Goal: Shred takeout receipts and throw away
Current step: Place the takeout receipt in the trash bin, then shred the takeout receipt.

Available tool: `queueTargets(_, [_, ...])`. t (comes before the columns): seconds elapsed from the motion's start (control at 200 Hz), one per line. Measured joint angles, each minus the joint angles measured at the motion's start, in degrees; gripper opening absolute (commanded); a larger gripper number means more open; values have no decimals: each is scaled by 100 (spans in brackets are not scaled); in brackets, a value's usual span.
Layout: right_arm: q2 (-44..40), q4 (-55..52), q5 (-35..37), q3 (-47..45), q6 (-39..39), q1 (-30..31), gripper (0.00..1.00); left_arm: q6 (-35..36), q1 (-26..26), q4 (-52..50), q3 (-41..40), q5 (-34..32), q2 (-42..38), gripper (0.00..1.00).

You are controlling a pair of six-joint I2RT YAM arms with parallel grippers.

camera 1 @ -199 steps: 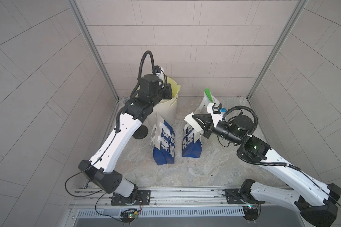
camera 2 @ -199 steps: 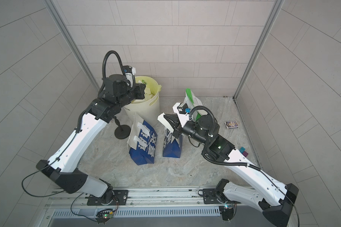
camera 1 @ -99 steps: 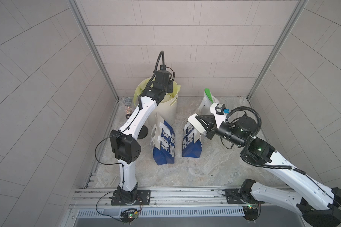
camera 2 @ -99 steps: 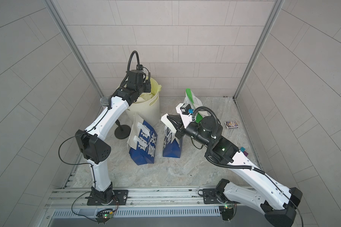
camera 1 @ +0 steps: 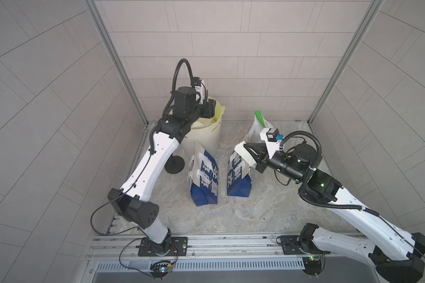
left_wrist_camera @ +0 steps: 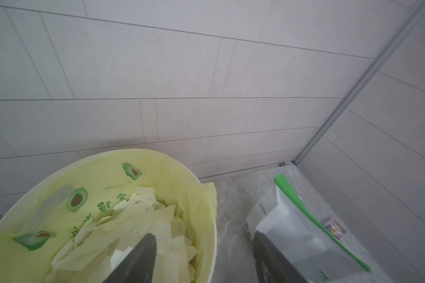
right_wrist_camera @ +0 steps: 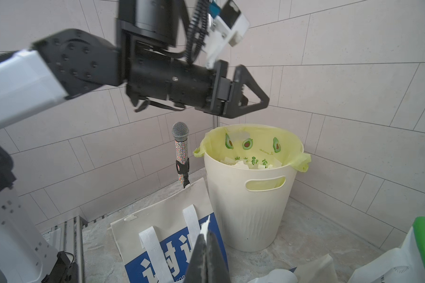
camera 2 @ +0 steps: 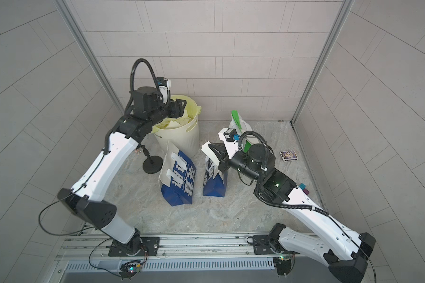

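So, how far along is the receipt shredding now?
Done: many torn white paper scraps lie in the cream plastic bin with the yellow-green liner. In hand: the left gripper hangs open and empty above it; the right gripper is shut on a white paper slip. Left: tear and bin that slip. Whether the blue paper bags hold more is hidden.

My right gripper [right_wrist_camera: 205, 236]: fingers pressed together, pinching a receipt scrap [right_wrist_camera: 205, 224] at the tips.
Bin [right_wrist_camera: 243, 208]: cream, upright, avocado-print liner [right_wrist_camera: 255, 144], paper scraps [right_wrist_camera: 241, 164] inside.
My left gripper [right_wrist_camera: 264, 101]: above the bin.
Microphone [right_wrist_camera: 180, 147]: beaded, upright, just beside the bin.
Blue bag [right_wrist_camera: 167, 259]: white-strapped, near the bin.
Green-and-white bag [right_wrist_camera: 422, 257]: partly in view.
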Motion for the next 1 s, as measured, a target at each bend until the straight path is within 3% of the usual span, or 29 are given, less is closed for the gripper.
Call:
queueTargets(0.155, [164, 7, -195, 210, 63, -68, 0, -70, -138, 402, -1596, 1163, -1591, 79])
queueTargets(0.27, [315, 72, -516, 350, 225, -131, 0, -293, -160, 811, -2533, 1956, -2326, 83])
queueTargets(0.555, [833, 437, -1639, 723, 968, -225, 0, -1303, -160, 1871, -3569, 3613, -2555, 83])
queueTargets(0.63, [901, 501, -1829, 793, 1147, -225, 0, -1582, -160, 2155, -3700, 3904, -2500, 74])
queueTargets(0.796, [975, 616, -2041, 929, 1390, -227, 0, -1875, -160, 2439, -3860, 4262, -2492, 34])
queueTargets(0.856, [1003, 651, -2090, 977, 1432, -227, 0, -1932, -160, 2557, -3871, 4343, -2492, 25])
queueTargets(0.956, [1051, 678, -2131, 1010, 1497, -227, 0, -2118, -160, 2852, -3934, 4457, -2500, 20])
queueTargets(1.001, [1075, 678, -2133, 1014, 1528, -227, 0, -2197, -160, 2981, -3989, 4500, -2511, 26])
